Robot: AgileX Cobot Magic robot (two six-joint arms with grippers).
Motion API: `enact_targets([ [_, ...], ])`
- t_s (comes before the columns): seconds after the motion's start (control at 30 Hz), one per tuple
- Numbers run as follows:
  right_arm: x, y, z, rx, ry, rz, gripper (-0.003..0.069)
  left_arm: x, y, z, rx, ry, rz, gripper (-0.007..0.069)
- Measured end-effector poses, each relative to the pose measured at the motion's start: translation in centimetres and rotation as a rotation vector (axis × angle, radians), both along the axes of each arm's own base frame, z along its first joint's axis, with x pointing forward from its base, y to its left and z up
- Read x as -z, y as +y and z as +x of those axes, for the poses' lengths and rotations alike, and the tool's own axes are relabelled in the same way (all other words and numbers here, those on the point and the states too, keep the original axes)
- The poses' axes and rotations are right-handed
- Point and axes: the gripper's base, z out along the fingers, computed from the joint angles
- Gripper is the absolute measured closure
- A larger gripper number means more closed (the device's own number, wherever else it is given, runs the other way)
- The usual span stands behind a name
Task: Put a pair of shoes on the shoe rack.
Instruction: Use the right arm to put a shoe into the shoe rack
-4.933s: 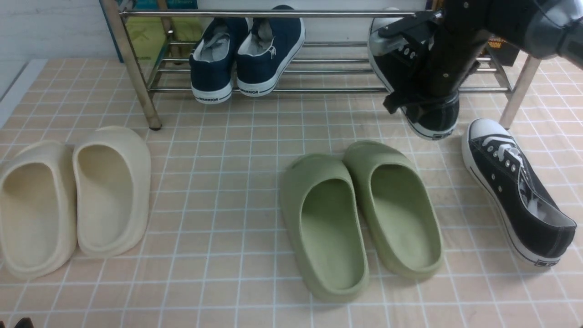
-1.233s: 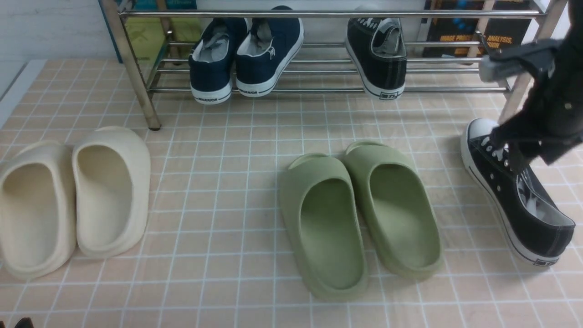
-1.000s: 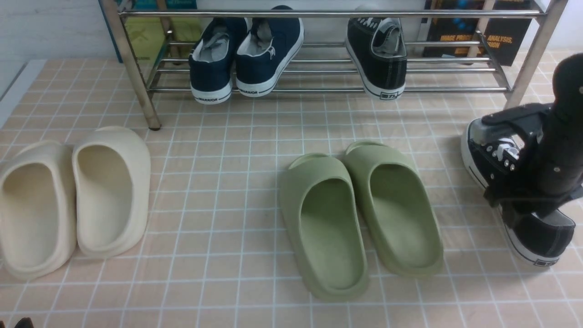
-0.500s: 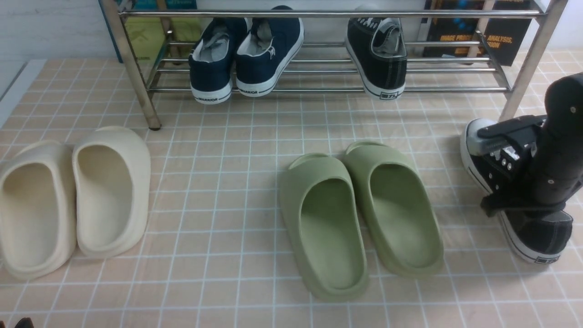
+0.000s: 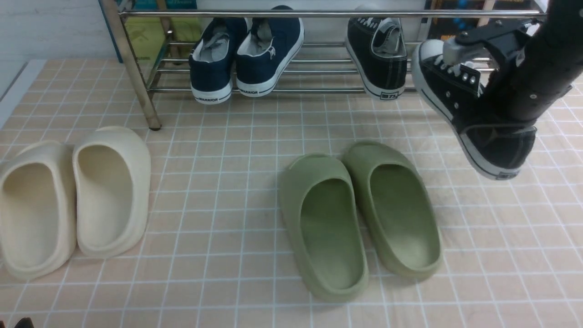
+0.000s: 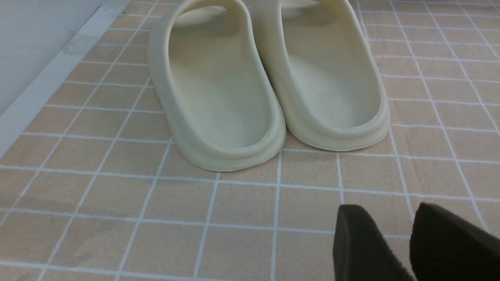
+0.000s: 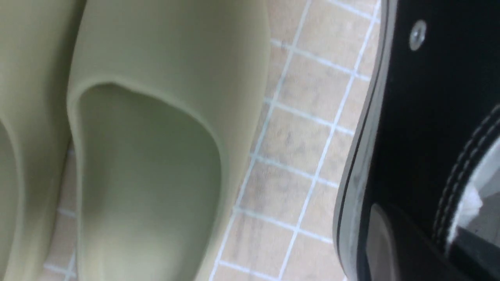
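**A:** The right claw (image 5: 498, 119)?

**B:** Clenched on a black canvas sneaker (image 5: 445, 90), white toe cap towards the shoe rack (image 5: 319, 13), clear of the floor (image 5: 218, 182). Its twin (image 5: 380, 59) sits on the lower shelf.

**A:** Wrist views?

**B:** The right one adds a silver eyelet (image 7: 417, 34) and green slides (image 7: 156, 156). The left one shows the left claw (image 6: 408, 249) parted near cream slides (image 6: 273, 78).

The beige tiled floor (image 5: 218, 150) carried a pair of cream foam slides (image 5: 109, 191) at the left and a pair of green foam slides (image 5: 328, 228) nearer the middle. The silver shoe rack (image 5: 135, 73) stood on it at the back, its lower bars holding two navy WARRIOR sneakers (image 5: 268, 50) and one black canvas sneaker (image 5: 378, 59)
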Motion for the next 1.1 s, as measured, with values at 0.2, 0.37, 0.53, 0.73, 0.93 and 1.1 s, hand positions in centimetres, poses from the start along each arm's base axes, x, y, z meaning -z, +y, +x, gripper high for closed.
enact_targets([
  [0.2, 1.5, 1.0, 4.1, 0.008, 0.010, -0.005, 0.0657, 0.0, 0.0, 0.0, 0.000, 0.000, 0.001, 0.0388],
  [0.37, 0.9, 1.4, 6.2, 0.020, -0.019, -0.006, 0.0657, 0.0, 0.0, 0.0, 0.000, 0.000, 0.001, 0.0388],
  [0.53, -0.3, 1.9, 8.7, 0.019, -0.111, 0.002, 0.0657, 0.0, 0.0, 0.0, 0.000, 0.000, 0.001, 0.0388],
  [0.73, 1.4, 2.4, 11.1, 0.002, -0.151, -0.011, 0.0657, 0.0, 0.0, 0.0, 0.000, 0.000, 0.001, 0.0388],
  [0.93, 3.3, 2.5, 13.3, -0.066, -0.235, -0.089, 0.0657, 0.0, 0.0, 0.0, 0.000, 0.000, 0.001, 0.0388],
  [1.1, 3.7, 2.5, 13.9, -0.080, -0.276, -0.098, 0.0655, 0.0, 0.0, 0.0, 0.000, 0.000, 0.002, 0.0388],
])
